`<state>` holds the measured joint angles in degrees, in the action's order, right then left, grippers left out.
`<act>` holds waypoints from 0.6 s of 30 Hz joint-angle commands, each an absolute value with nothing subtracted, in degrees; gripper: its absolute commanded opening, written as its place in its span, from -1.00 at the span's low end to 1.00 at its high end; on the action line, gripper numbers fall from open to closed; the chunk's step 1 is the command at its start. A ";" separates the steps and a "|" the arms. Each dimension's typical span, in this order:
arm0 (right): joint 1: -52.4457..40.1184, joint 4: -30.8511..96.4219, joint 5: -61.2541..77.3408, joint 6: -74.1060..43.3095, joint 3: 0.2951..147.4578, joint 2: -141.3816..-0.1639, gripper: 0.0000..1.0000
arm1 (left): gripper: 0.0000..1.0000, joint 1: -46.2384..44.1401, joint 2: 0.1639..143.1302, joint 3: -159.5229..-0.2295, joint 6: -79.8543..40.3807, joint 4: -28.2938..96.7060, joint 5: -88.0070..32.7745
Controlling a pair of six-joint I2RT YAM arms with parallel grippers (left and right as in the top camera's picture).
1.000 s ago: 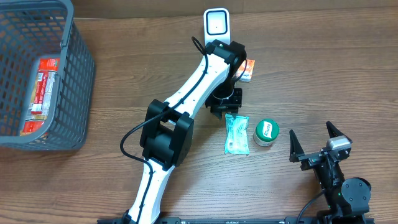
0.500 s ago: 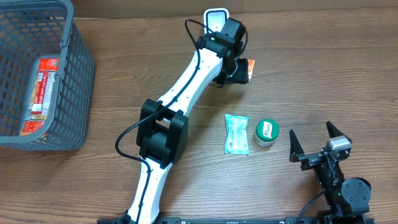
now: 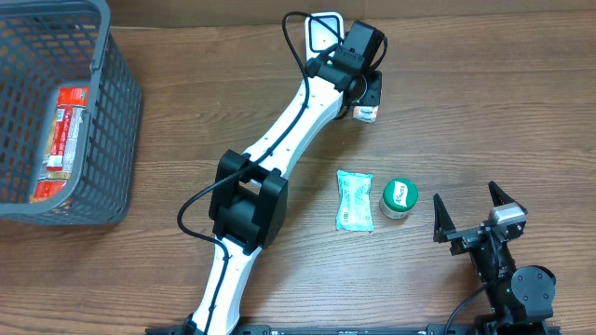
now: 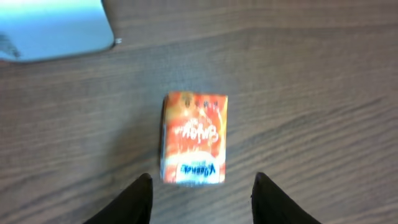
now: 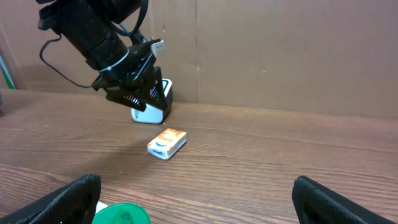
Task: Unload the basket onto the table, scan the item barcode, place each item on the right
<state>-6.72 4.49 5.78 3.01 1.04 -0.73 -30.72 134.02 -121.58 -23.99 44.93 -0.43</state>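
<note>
Black fingers (image 4: 140, 202) of the left gripper (image 4: 200, 185) show at the bottom edge of the left wrist view, spread apart with nothing clamped between them. From the right wrist view the gripper hangs above the table, clear of everything. Just ahead of those fingers, dead centre of the wrist frame, lies the orange carton (image 4: 194, 137), flat on its broad face on the wooden table (image 4: 323, 124), its short end toward the gripper. No barcode shows on the face turned up, so it is probably underneath or on a side.

My read on handling: a small drink or snack carton, light, thin-walled card with a glossy print. It should be stiff enough along its edges but will dent if squeezed hard across the wide faces, and the gloss could let it slide. The best hold looks like the two long side edges, near the middle of its length. The fingers already stand a little wider than the carton and line up with it, so a straight descent should straddle it.

Further out, the white scanner (image 4: 50, 28) sits in the upper left of the wrist frame, near the carton but not touching it. A short carry, then.

At the lower right of the overhead view, the right gripper (image 3: 466, 197) waits, spread wide and holding nothing.
</note>
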 commanded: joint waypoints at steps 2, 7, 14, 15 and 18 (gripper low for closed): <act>-6.35 4.25 6.09 3.07 0.45 -0.16 1.00 | -0.09 -30.68 136.68 -122.63 -24.62 43.00 1.04; -6.35 4.25 6.09 3.07 0.45 -0.16 1.00 | -0.11 -30.61 140.33 -122.63 -24.62 41.80 1.08; -6.35 4.25 6.09 3.09 0.45 -0.16 1.00 | -0.17 -30.61 144.68 -122.63 -24.62 40.01 1.02; -6.35 4.25 6.09 3.07 0.45 -0.16 1.00 | -0.31 -30.61 144.86 -122.61 -24.62 40.21 0.80; -6.35 4.25 6.09 3.07 0.45 -0.16 1.00 | -0.74 -30.61 145.01 -122.63 -24.62 41.15 -0.19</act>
